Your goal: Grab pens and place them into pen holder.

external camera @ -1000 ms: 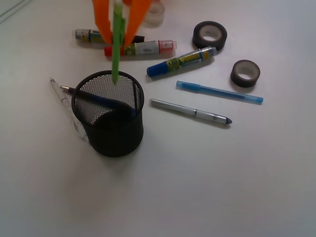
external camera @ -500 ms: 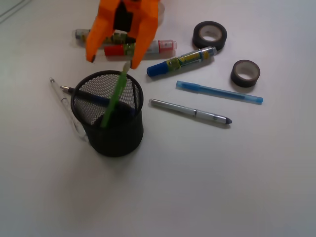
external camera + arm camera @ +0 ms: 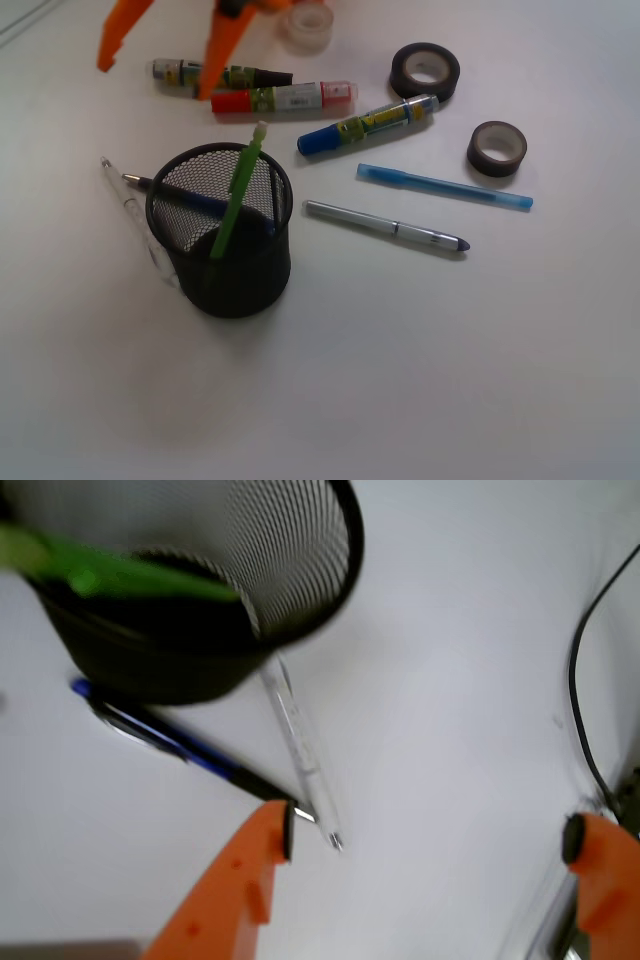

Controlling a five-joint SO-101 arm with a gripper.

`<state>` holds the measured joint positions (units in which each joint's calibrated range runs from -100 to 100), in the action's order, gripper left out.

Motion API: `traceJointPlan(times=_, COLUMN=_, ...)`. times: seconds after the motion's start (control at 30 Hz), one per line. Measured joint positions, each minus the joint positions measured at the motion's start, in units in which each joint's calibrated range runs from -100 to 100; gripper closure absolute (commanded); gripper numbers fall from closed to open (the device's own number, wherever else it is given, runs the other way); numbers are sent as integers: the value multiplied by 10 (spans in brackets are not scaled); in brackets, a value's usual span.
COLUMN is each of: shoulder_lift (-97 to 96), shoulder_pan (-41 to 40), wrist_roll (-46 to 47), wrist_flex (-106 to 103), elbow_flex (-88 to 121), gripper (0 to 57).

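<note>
A black mesh pen holder (image 3: 222, 235) stands left of centre, with a green pen (image 3: 238, 187) leaning in it and a blue pen (image 3: 190, 203) lying on the table behind it. My orange gripper (image 3: 158, 72) is open and empty, above and behind the holder. The wrist view shows the holder (image 3: 190, 590), the green pen (image 3: 110, 572), a clear pen (image 3: 298, 752) and a blue pen (image 3: 170, 742) on the table between the wide-apart jaws (image 3: 428, 835). More pens lie on the table: a silver pen (image 3: 385, 226), a light blue pen (image 3: 444, 186), a blue marker (image 3: 366, 125), a red marker (image 3: 284, 98) and a black marker (image 3: 222, 73).
Two black tape rolls (image 3: 425, 68) (image 3: 497, 147) sit at the right back, a clear tape roll (image 3: 307, 24) at the back. A clear pen (image 3: 133, 219) lies against the holder's left side. A black cable (image 3: 590, 670) runs along the right in the wrist view.
My gripper opened and let go of the green pen, which dropped into the holder and leans there. The gripper then moved up and to the left, away from the holder.
</note>
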<state>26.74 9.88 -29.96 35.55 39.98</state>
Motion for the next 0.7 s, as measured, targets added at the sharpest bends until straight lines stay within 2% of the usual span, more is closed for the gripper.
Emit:
traceJointPlan(times=0.07, shoulder_lift=-10, shoulder_pan=30, wrist_roll=15, wrist_flex=26, elbow_flex=-4, gripper=340)
traceJointPlan(times=0.3, shoulder_lift=-144, shoulder_pan=82, wrist_roll=42, wrist_flex=124, elbow_flex=-90, gripper=318)
traceJointPlan(times=0.7, shoulder_lift=-375, shoulder_pan=104, wrist_roll=31, wrist_flex=173, elbow_flex=-262, gripper=318)
